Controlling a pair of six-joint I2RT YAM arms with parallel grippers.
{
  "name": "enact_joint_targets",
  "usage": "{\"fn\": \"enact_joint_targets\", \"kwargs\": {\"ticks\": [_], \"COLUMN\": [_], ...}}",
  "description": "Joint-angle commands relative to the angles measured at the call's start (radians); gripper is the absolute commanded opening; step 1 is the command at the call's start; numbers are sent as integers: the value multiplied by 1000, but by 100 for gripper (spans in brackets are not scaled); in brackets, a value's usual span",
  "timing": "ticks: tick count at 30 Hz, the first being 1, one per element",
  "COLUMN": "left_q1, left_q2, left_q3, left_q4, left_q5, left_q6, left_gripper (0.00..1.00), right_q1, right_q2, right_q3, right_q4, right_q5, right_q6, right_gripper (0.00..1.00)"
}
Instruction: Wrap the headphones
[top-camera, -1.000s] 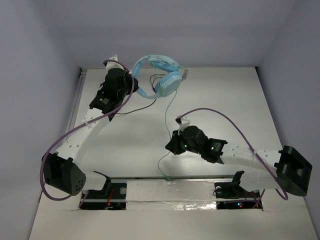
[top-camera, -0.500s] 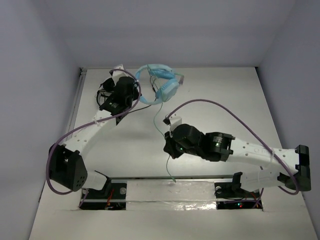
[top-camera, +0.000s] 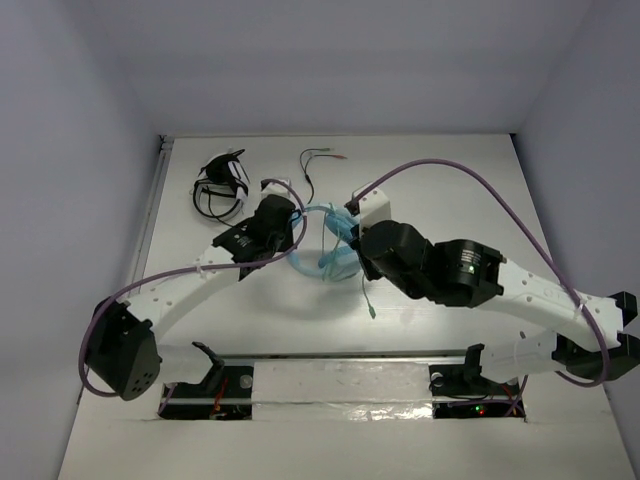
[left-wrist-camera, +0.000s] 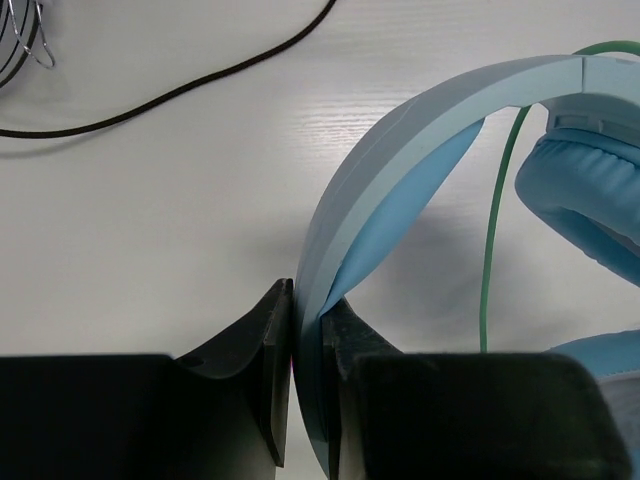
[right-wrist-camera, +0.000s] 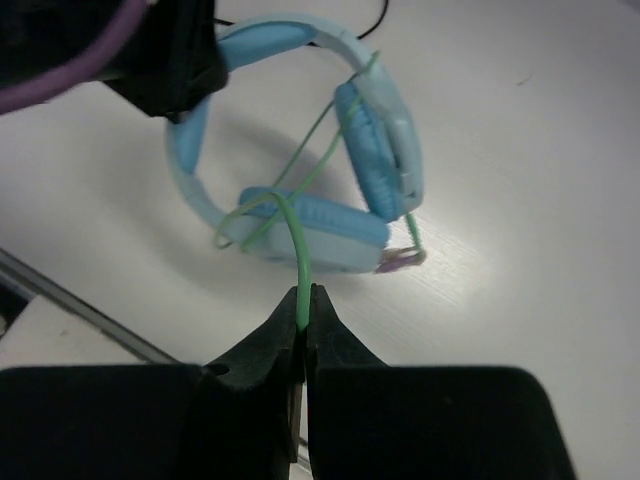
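Observation:
The light blue headphones (top-camera: 322, 248) are at the table's middle, between my two grippers. My left gripper (left-wrist-camera: 308, 310) is shut on the curved headband (left-wrist-camera: 400, 150), which rises from between its jaws toward an ear cup (left-wrist-camera: 590, 190). My right gripper (right-wrist-camera: 304, 295) is shut on the thin green cable (right-wrist-camera: 298, 250), just in front of the ear cups (right-wrist-camera: 370, 150). The cable loops across the cups and around the band. Its loose end (top-camera: 369, 305) trails toward the near edge. In the top view, the left gripper (top-camera: 295, 216) and right gripper (top-camera: 350, 238) sit on either side of the headphones.
Black and white headphones (top-camera: 222, 185) lie at the back left, their dark cable (left-wrist-camera: 170, 95) running over the table behind my left gripper. The end of that cable (top-camera: 315, 160) lies at the back middle. A metal rail (top-camera: 340, 355) runs along the near edge.
The left arm has carried the headphones from the back of the table toward its middle. The right arm has moved up and toward the back, close to them, with the cable held in it.

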Motion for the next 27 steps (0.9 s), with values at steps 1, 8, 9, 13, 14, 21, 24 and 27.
{"fn": "enact_joint_targets", "kwargs": {"ticks": [1,8,9,13,14,21,24,27], "left_q1": [-12,-32,-32,-42,-42,-42,-42,-42], "left_q2": [-120,-119,-116,-105,-106,-181,-203,-217], "left_q3": [13,48,58,64,61,53,56,76], "left_q4": [3,-143,-152,-180,-171,-106,-68,-45], "left_q5": [90,328,356,374,406,549,597,634], "left_q6": [75,259,274,295,297,312,297,291], "left_gripper": [0,0,0,0,0,0,0,0], "right_q1": [-16,-74,-83,-93,-93,-183,-226,-286], "right_q2": [23,44,52,60,58,34,5,-44], "right_q3": [44,6,6,13,4,-74,-115,-181], "right_q4": [-44,24,30,55,77,186,245,324], "right_q5": [142,187,191,239,248,184,98,-32], "right_q6": [-91,-209,-224,-263,-275,-301,-266,-226], "right_gripper": [0,0,0,0,0,1,2,2]}}
